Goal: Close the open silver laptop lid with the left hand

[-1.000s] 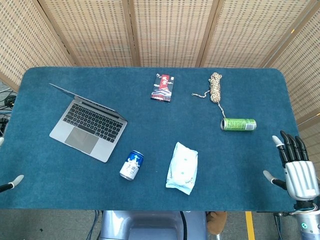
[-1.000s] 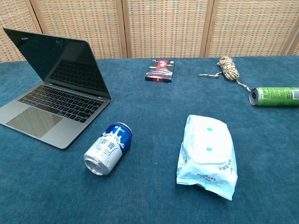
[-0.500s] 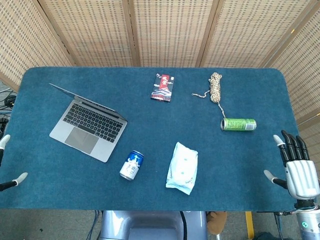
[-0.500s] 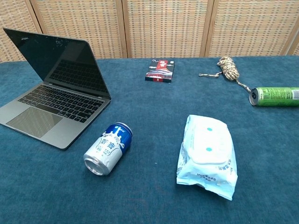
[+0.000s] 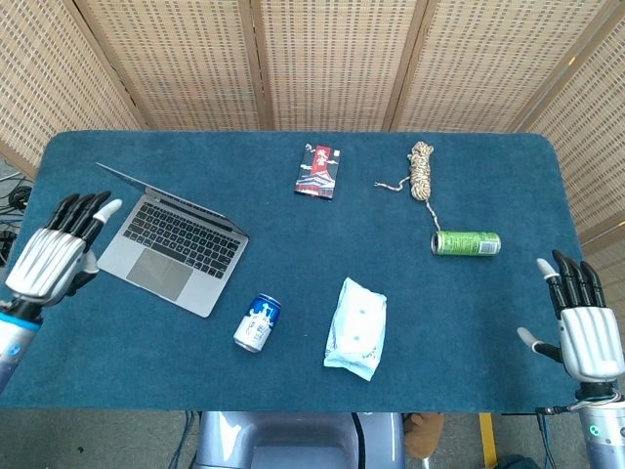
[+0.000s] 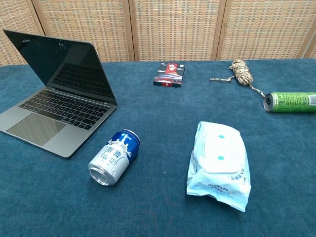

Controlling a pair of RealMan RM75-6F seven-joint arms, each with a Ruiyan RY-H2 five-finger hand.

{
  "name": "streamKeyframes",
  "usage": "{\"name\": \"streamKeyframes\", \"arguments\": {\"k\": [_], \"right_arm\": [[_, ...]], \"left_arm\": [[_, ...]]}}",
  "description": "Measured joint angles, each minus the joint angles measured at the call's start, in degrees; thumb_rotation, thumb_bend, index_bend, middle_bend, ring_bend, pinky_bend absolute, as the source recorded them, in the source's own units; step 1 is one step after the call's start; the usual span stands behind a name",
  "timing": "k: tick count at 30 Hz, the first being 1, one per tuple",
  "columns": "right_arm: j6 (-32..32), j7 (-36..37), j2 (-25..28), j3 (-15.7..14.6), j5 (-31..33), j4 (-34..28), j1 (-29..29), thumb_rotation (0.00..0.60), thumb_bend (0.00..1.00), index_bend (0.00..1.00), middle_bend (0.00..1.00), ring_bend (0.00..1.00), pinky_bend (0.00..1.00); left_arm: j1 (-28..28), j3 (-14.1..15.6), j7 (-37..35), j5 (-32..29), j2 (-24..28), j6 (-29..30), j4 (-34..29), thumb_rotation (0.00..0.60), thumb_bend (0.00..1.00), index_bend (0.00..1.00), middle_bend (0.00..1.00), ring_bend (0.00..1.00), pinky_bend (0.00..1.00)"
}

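The silver laptop (image 5: 174,243) lies open on the left of the blue table, its lid (image 6: 61,61) standing up with the dark screen facing the keyboard (image 6: 64,108). My left hand (image 5: 54,256) hovers just left of the laptop's front corner, fingers extended and holding nothing. At the table's right front edge my right hand (image 5: 586,327) is raised, open, fingers straight. Neither hand shows in the chest view.
A blue drink can (image 5: 257,322) lies on its side just right of the laptop's front. A wipes pack (image 5: 356,328) sits at centre front. A green can (image 5: 467,242), a coiled rope (image 5: 421,168) and a red booklet (image 5: 318,170) lie farther back.
My left hand has risen from the table's left front edge into full view, moving up beside the laptop. The right hand has barely shifted. The laptop lid stands as before.
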Motion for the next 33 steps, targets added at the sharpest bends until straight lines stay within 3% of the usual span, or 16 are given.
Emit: {"name": "streamKeyframes", "arguments": {"k": [7, 13, 21, 24, 26, 33], "right_arm": [[-1.9, -0.9, -0.9, 0.4, 1.8, 1.2, 0.8, 0.6, 0.0, 0.04, 0.0, 0.0, 0.0], [-2.5, -1.3, -1.3, 0.7, 2.7, 1.8, 1.1, 0.6, 0.0, 0.04, 0.0, 0.0, 0.0], [-3.5, -1.0, -1.5, 0.9, 3.8, 2.5, 1.4, 0.6, 0.0, 0.04, 0.0, 0.0, 0.0], [-3.7, -1.0, -1.6, 0.9, 4.0, 2.6, 1.5, 0.6, 0.0, 0.04, 0.0, 0.0, 0.0], [-3.6, -1.0, -1.7, 1.0, 4.1, 2.7, 1.5, 0.6, 0.0, 0.04, 0.0, 0.0, 0.0], [-3.6, -0.8, -1.7, 1.1, 4.3, 2.9, 1.5, 0.6, 0.0, 0.04, 0.0, 0.0, 0.0]], "left_arm": [[-8.5, -3.0, 6.1, -8.0, -3.1, -9.2, 2.7, 0.6, 1.0, 0.0, 0.0, 0.0, 0.0], [-13.8, -3.5, 12.3, -15.7, -7.8, -14.4, 5.8, 0.6, 1.0, 0.0, 0.0, 0.0, 0.0], [-17.8, -3.0, 14.4, -21.1, -12.4, -17.9, 11.1, 0.6, 1.0, 0.0, 0.0, 0.0, 0.0], [-18.7, -2.8, 14.8, -22.6, -13.5, -18.6, 12.1, 0.6, 1.0, 0.03, 0.04, 0.03, 0.04], [-19.4, -2.8, 15.1, -23.6, -14.3, -18.9, 12.9, 0.6, 1.0, 0.08, 0.12, 0.11, 0.11], [-21.0, -2.1, 17.4, -26.1, -15.6, -19.3, 13.7, 0.6, 1.0, 0.14, 0.2, 0.17, 0.15]]}}
